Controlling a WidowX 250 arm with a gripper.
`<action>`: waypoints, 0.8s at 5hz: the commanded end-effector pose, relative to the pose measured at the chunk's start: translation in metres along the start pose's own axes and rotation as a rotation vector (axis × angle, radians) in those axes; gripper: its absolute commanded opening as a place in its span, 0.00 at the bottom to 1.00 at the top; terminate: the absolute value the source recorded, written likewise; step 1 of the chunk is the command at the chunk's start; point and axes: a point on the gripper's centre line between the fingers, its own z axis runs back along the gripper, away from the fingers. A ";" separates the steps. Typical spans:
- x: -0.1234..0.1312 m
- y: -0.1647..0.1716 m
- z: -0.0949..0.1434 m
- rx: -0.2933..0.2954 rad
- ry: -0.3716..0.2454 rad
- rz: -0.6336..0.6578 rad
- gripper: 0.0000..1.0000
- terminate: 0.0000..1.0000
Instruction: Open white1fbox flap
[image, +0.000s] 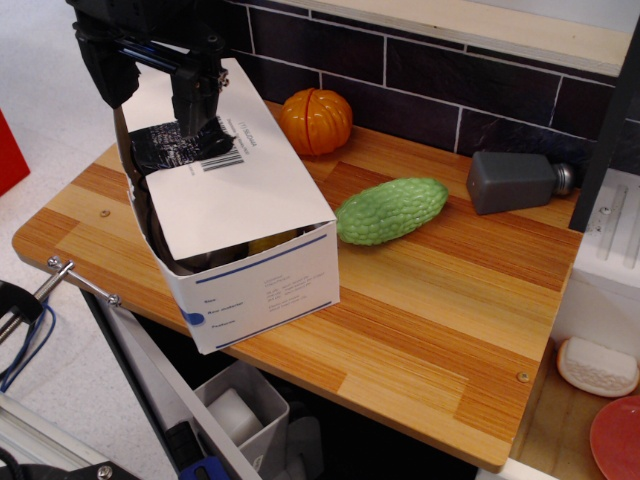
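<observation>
The gripper (160, 85) hangs over the far end of the box (235, 215), one finger seemingly on the flap's (245, 190) black tape (180, 145); its jaws stand spread.

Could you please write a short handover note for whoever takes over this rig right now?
Tool: at the far end of the flap, over the black tape patch; whether it grips cannot be told.
White1fbox: at the table's near left corner, printed blue end toward the camera.
Done: flap slightly lifted, a gap showing at the near end.
Left: swing the flap fully open.
Nearby: green gourd, orange pumpkin, grey bottle lying down.
</observation>
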 end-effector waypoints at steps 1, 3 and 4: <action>0.000 0.000 0.000 0.000 0.000 0.000 1.00 0.00; 0.007 0.016 0.000 -0.069 0.060 0.251 1.00 0.00; 0.003 0.018 -0.004 -0.084 0.004 0.336 1.00 0.00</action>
